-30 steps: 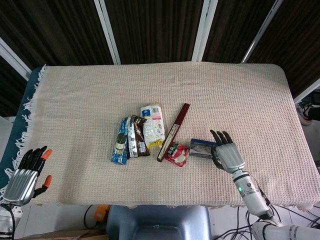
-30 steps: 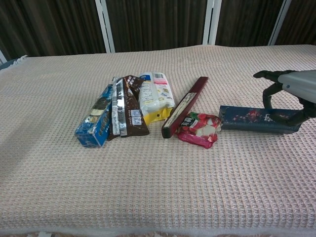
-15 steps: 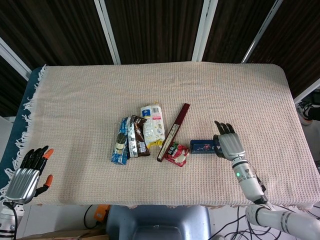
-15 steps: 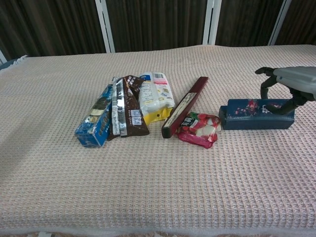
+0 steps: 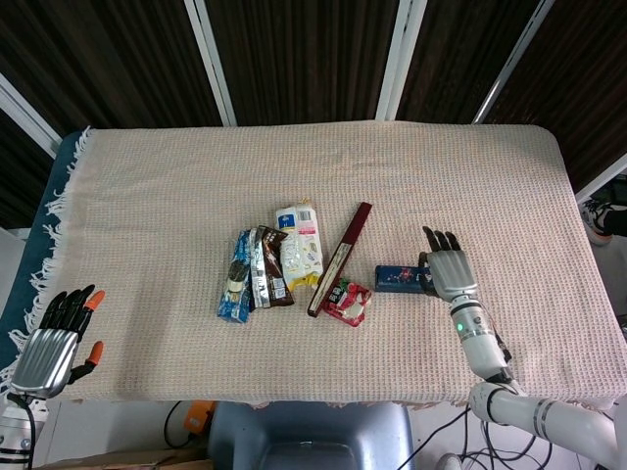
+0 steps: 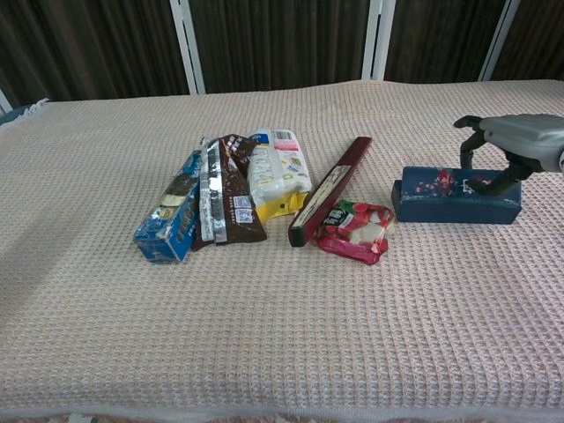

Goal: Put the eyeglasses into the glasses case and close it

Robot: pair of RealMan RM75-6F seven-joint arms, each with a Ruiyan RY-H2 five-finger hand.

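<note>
The glasses case [image 6: 454, 199] is dark blue with small red and white flowers on it. The right hand [image 6: 515, 148] is silver-grey with black fingers [image 6: 467, 145]. The left hand [image 5: 51, 343] is silver too, with black fingers and orange tips. The tablecloth [image 5: 176, 196] is pale pink with a waffle pattern and white fringe at 9 o'clock. The long box [image 6: 330, 190] is dark red. The small packet [image 6: 354, 230] is red and white. One snack pack [image 6: 169, 220] is blue, one [image 6: 231, 189] brown, one [image 6: 279, 173] white and yellow

The right hand [image 6: 515, 145] has swung the lid of the glasses case [image 6: 454, 196] shut, fingers resting over it
</note>
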